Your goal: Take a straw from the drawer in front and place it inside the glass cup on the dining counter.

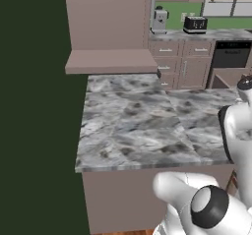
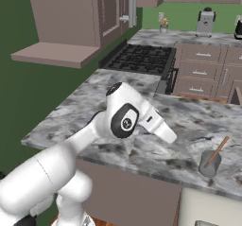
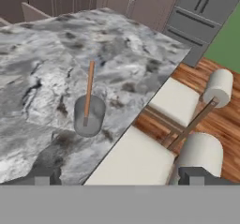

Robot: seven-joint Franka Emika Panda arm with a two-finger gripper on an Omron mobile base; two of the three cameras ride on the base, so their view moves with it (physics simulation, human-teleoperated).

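- The glass cup (image 3: pixel 89 116) stands upright on the dining counter (image 3: pixel 42 54), close to the counter's edge on the stool side.
- A thin orange-brown straw (image 3: pixel 88 92) stands inside the cup, its lower end on the bottom and its upper end leaning out over the rim toward 12 o'clock in the hand view.
- In the right base view the same cup (image 2: pixel 209 163) sits at about 4 o'clock in the picture, near the counter's near edge, and the straw (image 2: pixel 218 150) leans out toward 1 o'clock.
- The gripper (image 3: pixel 119 176) hangs above the cup and apart from it, with the cup at about 11 o'clock from it in the hand view.
- Its two dark finger tips stand far apart at the bottom of the hand view, spread wide, with nothing between them; it grips nothing.
- In the hand view two white padded stools (image 3: pixel 174 100) stand on the wooden floor (image 3: pixel 206 75) just beside the counter edge, at 3 to 5 o'clock from the cup.
- In the right base view the white arm (image 2: pixel 124 116) reaches over the marbled top toward the cup.
- Beyond the counter, at 12 o'clock in the right base view, lies a black stovetop (image 2: pixel 142 58), with taupe cabinets (image 2: pixel 201 69) at 1 o'clock.
- On the far counter in the left base view stand a toaster (image 1: pixel 195 24) and, at its 9 o'clock, a coffee machine (image 1: pixel 160 19).
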